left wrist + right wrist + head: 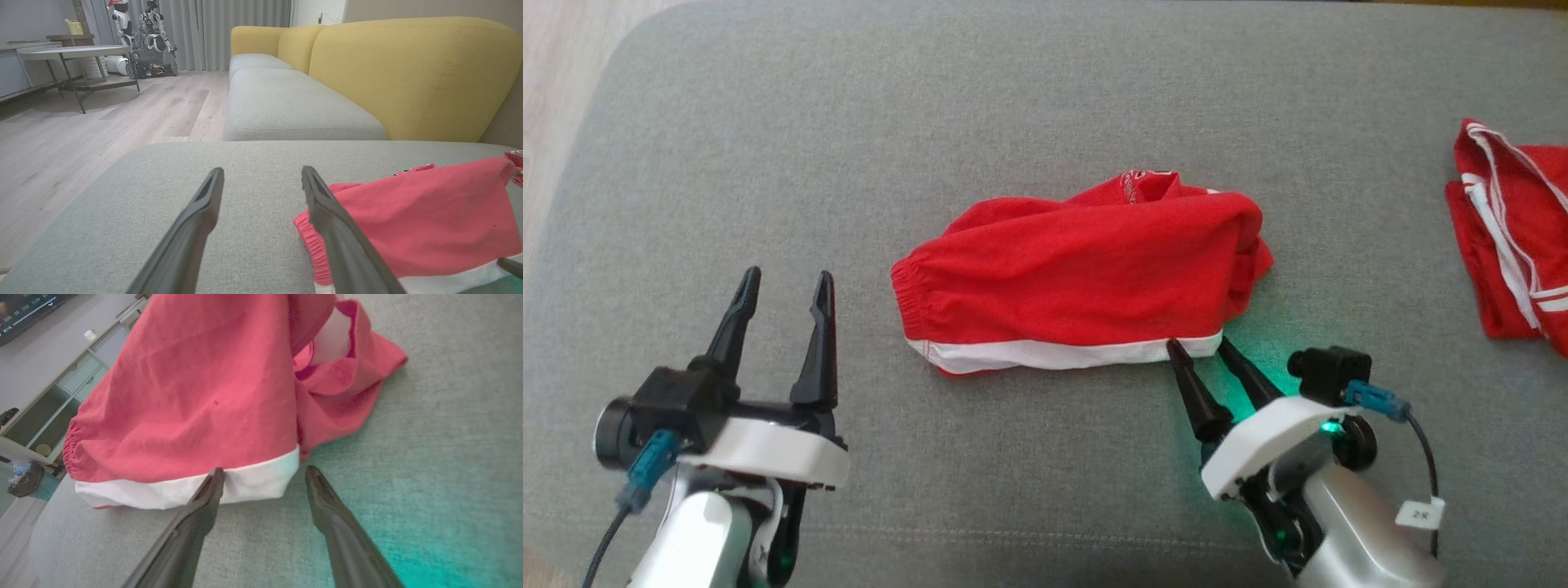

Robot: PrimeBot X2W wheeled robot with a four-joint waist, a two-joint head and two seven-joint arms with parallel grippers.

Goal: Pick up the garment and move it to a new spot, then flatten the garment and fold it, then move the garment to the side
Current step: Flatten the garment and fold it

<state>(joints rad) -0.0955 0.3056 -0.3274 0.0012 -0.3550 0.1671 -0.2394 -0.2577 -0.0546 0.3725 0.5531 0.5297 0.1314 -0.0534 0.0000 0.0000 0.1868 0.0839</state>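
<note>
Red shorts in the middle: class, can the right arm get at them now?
Likely yes: the open right gripper points at the white hem of the red shorts, nothing lying between.

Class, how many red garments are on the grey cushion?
2. The middle garment lies beside the right claw; the second garment lies far right, partly cut off. Others may be hidden.

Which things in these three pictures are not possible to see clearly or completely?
1. Second red garment: head view, cut off by the right edge.
2. Print on the middle garment: head view, too small to read.
3. Right tool and the white hem: touching or apart, the fingertip hides the contact in both views.
</note>
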